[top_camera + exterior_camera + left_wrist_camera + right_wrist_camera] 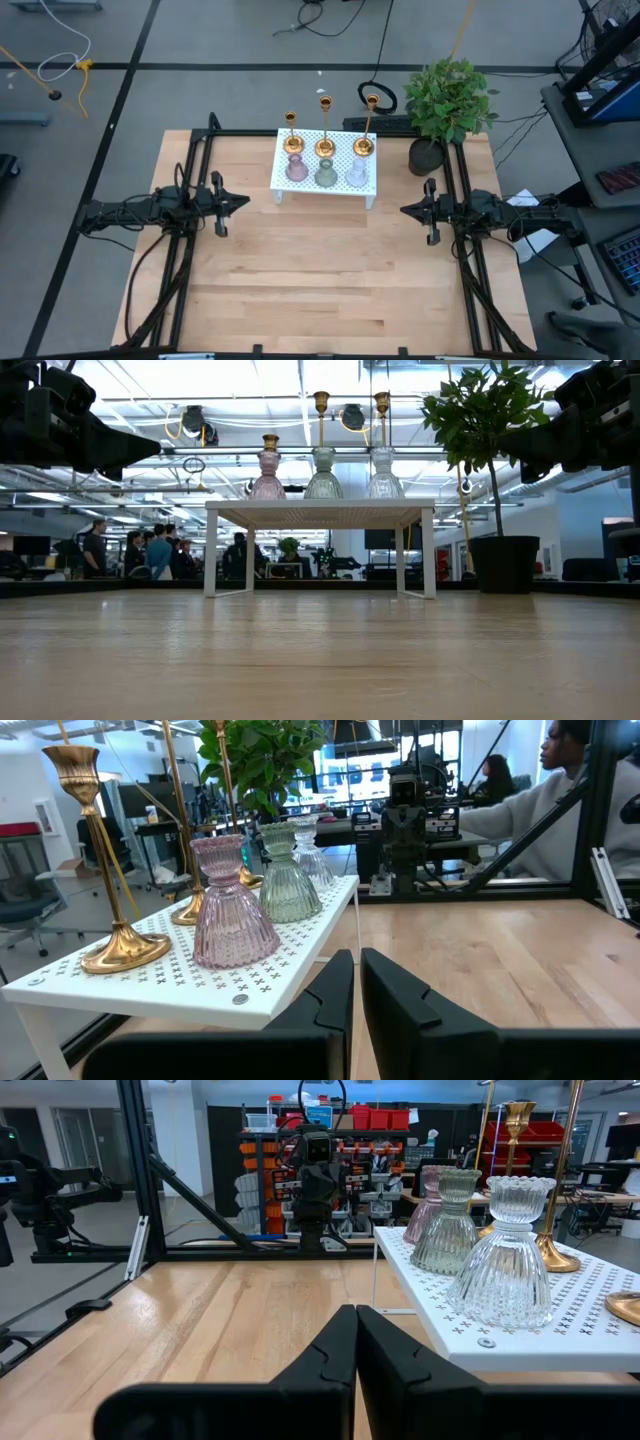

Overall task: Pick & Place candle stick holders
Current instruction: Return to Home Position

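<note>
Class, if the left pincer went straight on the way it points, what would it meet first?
Probably the right pincer, facing the left pincer across the table; the white shelf's front legs sit close beside that line.

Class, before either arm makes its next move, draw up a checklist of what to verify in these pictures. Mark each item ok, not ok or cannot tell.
1. Pink glass holder upright on the white shelf: ok.
2. Green glass holder upright in the middle of the front row: ok.
3. Clear glass holder upright on the shelf, nearest the right arm: ok.
4. Gold candlesticks upright behind the glass ones: ok.
5. Left gripper shut, holding nothing, apart from the shelf: ok.
6. Right gripper shut, holding nothing, apart from the shelf: ok.
</note>
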You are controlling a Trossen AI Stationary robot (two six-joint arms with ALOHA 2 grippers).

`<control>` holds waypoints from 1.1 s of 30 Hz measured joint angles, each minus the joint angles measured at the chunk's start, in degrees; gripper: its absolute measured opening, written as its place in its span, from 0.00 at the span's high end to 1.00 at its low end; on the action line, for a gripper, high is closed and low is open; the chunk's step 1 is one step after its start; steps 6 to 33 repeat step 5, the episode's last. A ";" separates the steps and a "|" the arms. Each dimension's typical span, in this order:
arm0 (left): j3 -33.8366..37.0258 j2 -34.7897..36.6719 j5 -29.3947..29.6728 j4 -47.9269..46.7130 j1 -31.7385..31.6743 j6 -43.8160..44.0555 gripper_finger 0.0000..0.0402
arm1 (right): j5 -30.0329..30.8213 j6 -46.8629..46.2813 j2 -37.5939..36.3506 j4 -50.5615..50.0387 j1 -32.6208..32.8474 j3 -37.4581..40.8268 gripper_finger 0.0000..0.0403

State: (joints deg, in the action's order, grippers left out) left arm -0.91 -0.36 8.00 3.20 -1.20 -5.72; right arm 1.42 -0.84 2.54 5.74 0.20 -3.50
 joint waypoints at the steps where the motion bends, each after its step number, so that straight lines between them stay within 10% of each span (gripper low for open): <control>1: 0.00 0.00 0.00 0.00 0.01 0.00 0.92 | -0.01 0.00 0.01 0.00 -0.01 0.00 1.00; 33: 0.00 0.00 0.01 0.00 -0.01 0.00 0.92 | 0.01 0.00 0.01 0.00 -0.01 0.00 1.00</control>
